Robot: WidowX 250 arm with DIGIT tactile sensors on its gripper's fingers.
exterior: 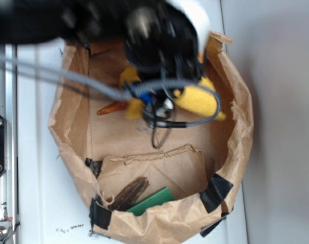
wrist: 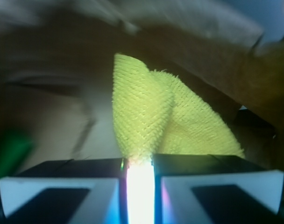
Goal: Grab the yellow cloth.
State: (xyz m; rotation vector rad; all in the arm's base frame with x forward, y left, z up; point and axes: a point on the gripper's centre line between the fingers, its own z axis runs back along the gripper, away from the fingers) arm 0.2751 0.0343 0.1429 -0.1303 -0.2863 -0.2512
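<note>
the gripper (wrist: 138,175) is pinched tight on the yellow cloth (wrist: 156,121), whose folds fan out from between the two fingers (wrist: 67,184). from outside, the cloth sits inside the brown paper bag (exterior: 236,137), mostly hidden under the arm (exterior: 159,35).

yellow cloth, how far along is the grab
Done: the end effector has reached into the brown paper bag, and its fingers look shut on the yellow cloth, which rises pinched from the narrow gap in the wrist view. In hand: the grip itself. Left: confirming it holds; the exterior view shows cloth still in the bag beside the orange-brown shell, and whether it is lifted cannot be told.
</note>
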